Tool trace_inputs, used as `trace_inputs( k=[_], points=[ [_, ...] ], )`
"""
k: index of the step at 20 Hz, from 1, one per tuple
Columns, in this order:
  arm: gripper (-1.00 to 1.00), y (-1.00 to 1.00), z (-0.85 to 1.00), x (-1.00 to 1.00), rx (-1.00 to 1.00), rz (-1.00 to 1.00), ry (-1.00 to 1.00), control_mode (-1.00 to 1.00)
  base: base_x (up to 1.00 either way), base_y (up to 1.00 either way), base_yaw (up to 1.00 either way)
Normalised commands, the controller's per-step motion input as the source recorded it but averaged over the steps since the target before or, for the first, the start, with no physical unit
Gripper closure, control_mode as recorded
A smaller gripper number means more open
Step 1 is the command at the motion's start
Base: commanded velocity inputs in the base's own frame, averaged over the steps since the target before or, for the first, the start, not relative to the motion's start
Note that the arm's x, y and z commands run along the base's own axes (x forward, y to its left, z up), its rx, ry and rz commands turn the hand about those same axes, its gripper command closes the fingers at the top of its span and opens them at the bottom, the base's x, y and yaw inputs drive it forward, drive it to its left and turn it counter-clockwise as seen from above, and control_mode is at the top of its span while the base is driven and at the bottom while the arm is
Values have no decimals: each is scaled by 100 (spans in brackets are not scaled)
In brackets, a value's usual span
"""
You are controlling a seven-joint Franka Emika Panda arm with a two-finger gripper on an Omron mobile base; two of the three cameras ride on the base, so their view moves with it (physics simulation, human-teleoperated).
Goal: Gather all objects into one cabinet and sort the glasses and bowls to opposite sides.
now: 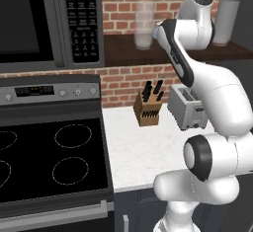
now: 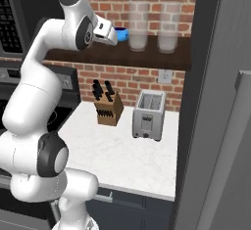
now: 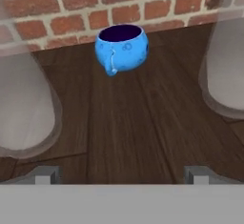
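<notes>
My jaws [image 3: 122, 176] stand wide apart and hold nothing; their two tips rise at the bottom of the hand view, with bare wood of the shelf [image 3: 128, 132] between them. I am raised to shelf height, as the right base view shows near its upper middle, because the blue bowl [image 3: 121, 47] sits far back there, close to the brick wall [image 3: 71, 1]. In the hand view it lies in the upper centre, upright, dark inside showing, a small lug facing me.

Two frosted glasses flank my approach: the left glass [image 3: 21, 99] fills the left edge, the right glass [image 3: 228, 70] the right edge. The bowl stands behind the gap between them, apart from both. I judge that I am lined up down this lane so I can reach in without brushing either glass, and the wide opening suits the bowl's round body.

Below, on the counter [image 2: 122, 155], a knife block [image 2: 108, 107] and a toaster [image 2: 148, 115] stand well clear.
</notes>
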Motion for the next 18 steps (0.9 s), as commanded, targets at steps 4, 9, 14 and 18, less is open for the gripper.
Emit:
trace_inputs(
  k=[4, 9, 14, 18],
  points=[
    [-100, -7, -10, 23, 2, 0, -15, -100, 0, 0, 0],
    [-100, 0, 0, 4, 0, 0, -7, -100, 0, 0, 0],
    [-100, -5, 0, 19, 4, 0, 0, -100, 0, 0, 0],
    [-100, -17, 4, 53, 2, 0, 0, -100, 0, 0, 0]
  ],
)
